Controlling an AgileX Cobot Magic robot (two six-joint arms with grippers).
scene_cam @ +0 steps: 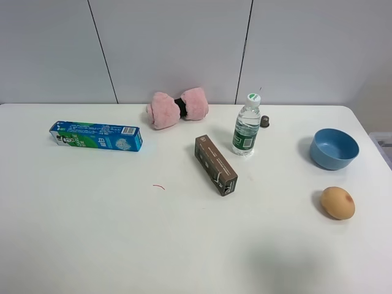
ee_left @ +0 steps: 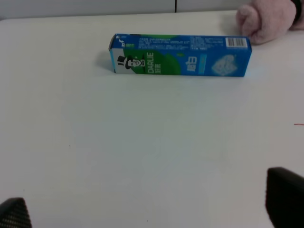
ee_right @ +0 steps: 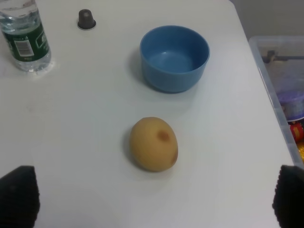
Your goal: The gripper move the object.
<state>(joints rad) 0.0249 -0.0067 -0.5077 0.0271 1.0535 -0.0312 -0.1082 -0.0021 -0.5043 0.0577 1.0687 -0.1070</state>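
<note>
The object, a clear water bottle (scene_cam: 247,126) with a white cap and green label, stands upright at the back middle of the white table (scene_cam: 122,233). It also shows in the right wrist view, where the bottle (ee_right: 24,42) is far from my right gripper (ee_right: 154,198). That gripper's two dark fingertips (ee_right: 19,197) stand wide apart, open and empty, over the table short of a tan egg-shaped thing (ee_right: 154,143). My left gripper (ee_left: 149,206) is open too, with nothing between its fingers, some way from the toothpaste box (ee_left: 180,55). Neither arm appears in the exterior view.
A brown box (scene_cam: 215,165) lies just left of the bottle, a pink plush bow (scene_cam: 177,108) behind it. The blue-green toothpaste box (scene_cam: 96,135) lies at the left. A blue bowl (scene_cam: 334,148), the tan egg-shaped thing (scene_cam: 337,203) and a small dark cap (scene_cam: 264,121) are at the right. A clear bin (ee_right: 282,80) stands beyond the right edge.
</note>
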